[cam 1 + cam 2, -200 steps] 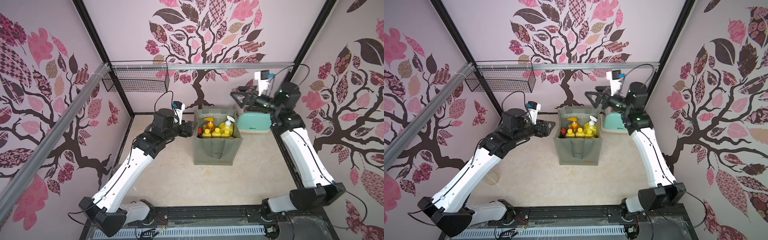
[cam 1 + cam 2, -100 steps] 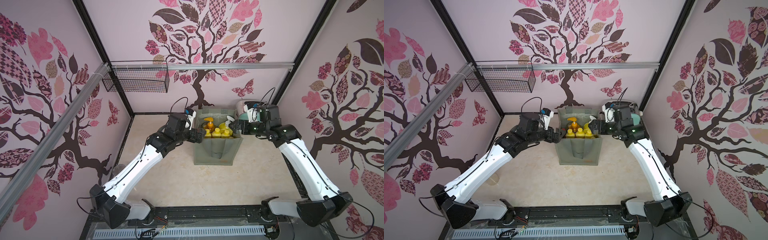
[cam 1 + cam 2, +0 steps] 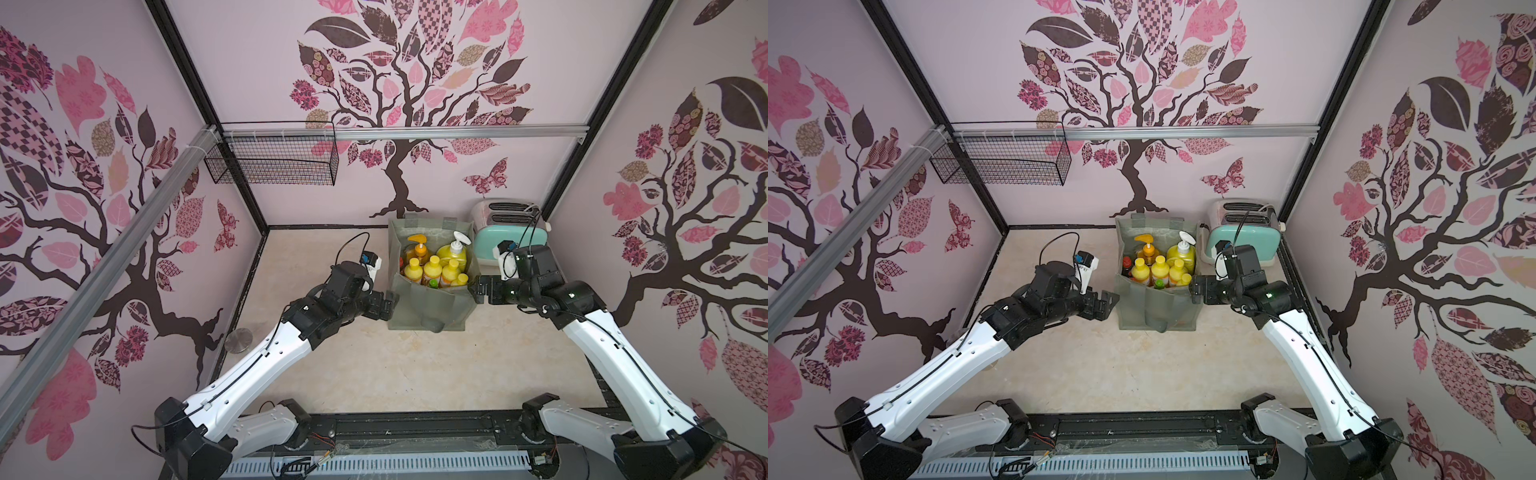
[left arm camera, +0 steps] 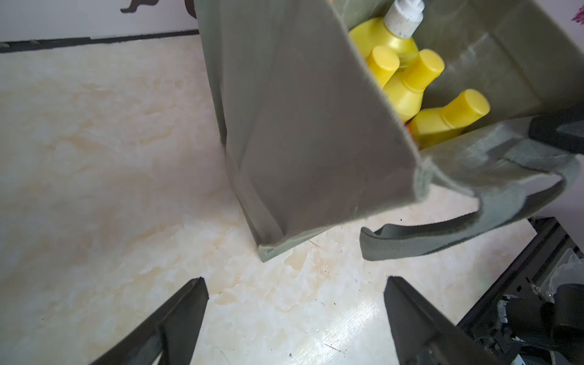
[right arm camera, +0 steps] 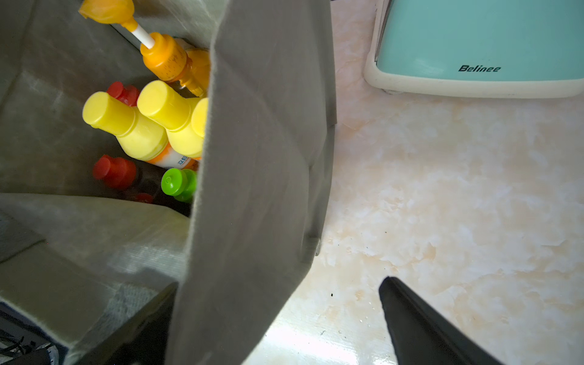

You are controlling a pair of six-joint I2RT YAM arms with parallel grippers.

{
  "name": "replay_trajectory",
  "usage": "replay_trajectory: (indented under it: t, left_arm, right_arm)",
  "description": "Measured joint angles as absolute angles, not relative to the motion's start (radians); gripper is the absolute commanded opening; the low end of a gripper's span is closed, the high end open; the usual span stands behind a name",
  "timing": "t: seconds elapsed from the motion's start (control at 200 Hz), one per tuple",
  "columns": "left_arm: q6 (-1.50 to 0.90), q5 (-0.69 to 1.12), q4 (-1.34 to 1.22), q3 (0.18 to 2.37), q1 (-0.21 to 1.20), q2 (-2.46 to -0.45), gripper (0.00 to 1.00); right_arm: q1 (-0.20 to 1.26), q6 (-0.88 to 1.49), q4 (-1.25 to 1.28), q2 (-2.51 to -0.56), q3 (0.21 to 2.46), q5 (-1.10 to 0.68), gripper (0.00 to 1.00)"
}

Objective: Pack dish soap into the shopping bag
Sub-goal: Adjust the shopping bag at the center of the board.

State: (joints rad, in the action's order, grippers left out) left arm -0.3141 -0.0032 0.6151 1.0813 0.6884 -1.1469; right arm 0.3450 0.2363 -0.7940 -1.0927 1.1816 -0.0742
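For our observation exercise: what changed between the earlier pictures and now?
The left fingers came down, open, beside the bag's near left corner; the right fingers dropped, open, astride its near right corner. Nothing gripped. Bag, bottles, toaster stayed put.

A: Where is the shopping bag?

B: On the table, near the back wall. The dish soap bottles stand inside it, the pump ones at the back.

A: What is beside it?

B: A toaster, just to its right and a bit behind. A wire basket hangs on the back wall, to the left. The left gripper is by the bag's left side, the right gripper by its right.
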Motion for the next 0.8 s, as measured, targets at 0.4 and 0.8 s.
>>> replay_trajectory:
  t: [0.4, 0.8]
  left_arm:
    - [-0.308, -0.028, 0.610, 1.556, 0.663, -1.300, 0.93]
    - [-0.276, -0.034, 0.630, 1.310, 0.668, -1.337, 0.70]
  right_arm:
    - [0.364, 0.223, -0.793, -1.162, 1.391, -0.064, 1.00]
    - [0.351, 0.177, -0.776, -1.325, 1.493, -0.049, 0.90]
